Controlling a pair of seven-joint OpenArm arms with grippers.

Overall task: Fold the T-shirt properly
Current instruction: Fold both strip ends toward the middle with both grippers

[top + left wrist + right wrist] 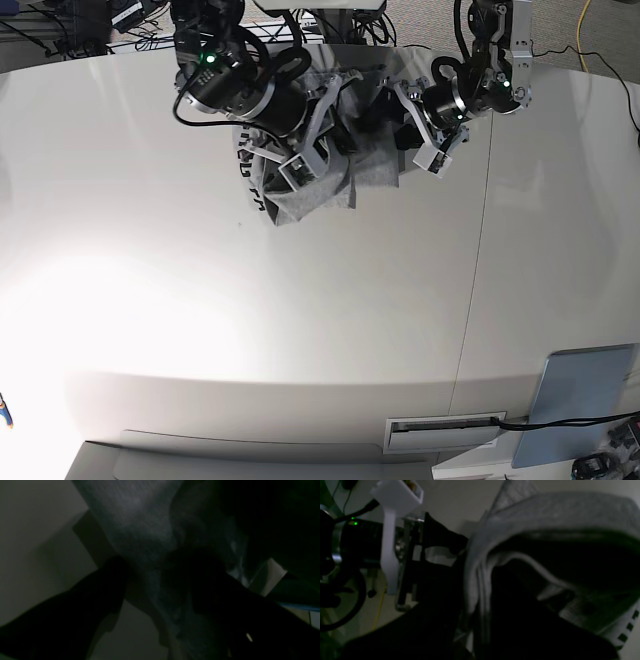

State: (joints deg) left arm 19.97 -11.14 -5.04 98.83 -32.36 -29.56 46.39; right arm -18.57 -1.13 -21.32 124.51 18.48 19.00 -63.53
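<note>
At the far edge of a white worktop [300,330], two robot arms bunch up a grey garment.

Surface: the worktop is pale, glossy and curved along its far edge, with a thin seam running front to back on the base view's right side; strong glare whitens its near left part.

Room: cables trail over the floor beyond the far edge; a grey panel [585,400] leans at the near right corner, beside a slot-shaped fitting [445,432] in the front edge.

T-shirt [310,190]: crumpled in a heap at the far middle of the worktop, between the two arms, one flap drooping toward the viewer.

Writing: black lettering shows on the heap's left edge, too curled and small to read; the right wrist view catches a strip of black squares on white at its lower right.

Right gripper [475,590]: fingers nearly together, clamped on a thick fold of the T-shirt, layered hems running between them.

Left gripper [160,585]: dark fingers [110,585] stand wide apart with grey cloth hanging between them; a firm hold cannot be made out in the dim view.
</note>
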